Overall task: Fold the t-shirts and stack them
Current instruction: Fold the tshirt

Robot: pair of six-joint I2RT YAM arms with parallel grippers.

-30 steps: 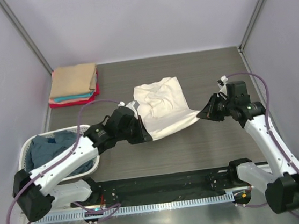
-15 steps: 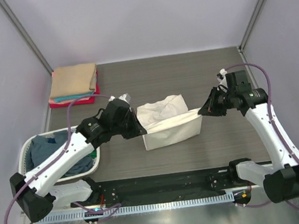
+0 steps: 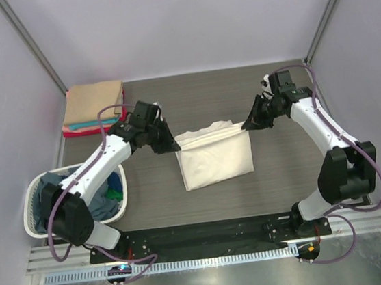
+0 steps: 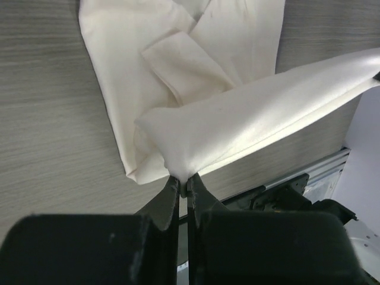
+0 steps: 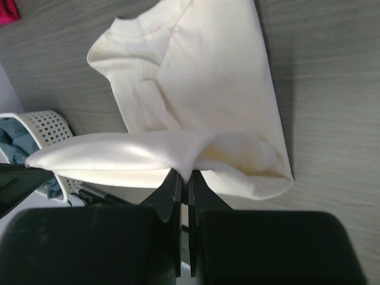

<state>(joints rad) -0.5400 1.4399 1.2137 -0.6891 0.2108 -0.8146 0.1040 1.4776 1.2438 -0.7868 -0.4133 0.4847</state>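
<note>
Pinching corners, left fingers (image 4: 166, 199) and right fingers (image 5: 172, 191) stretch t-shirt (image 3: 217, 161) edge — taut.

The top view looks steeply down from above and behind both arm bases. It is far enough off to take in the whole dark wood-grain table (image 3: 283, 173) and the pale walls. The left wrist view sits close over the table, looking down past the left gripper (image 4: 183, 180), with a strip of metal rail (image 4: 309, 172) at its right side. The right wrist view, equally close, looks past the right gripper (image 5: 184, 176) and catches the white perforated plastic basket (image 5: 44, 127) at its left edge. All three share the cream-white cloth t-shirt (image 3: 216, 160).
</note>
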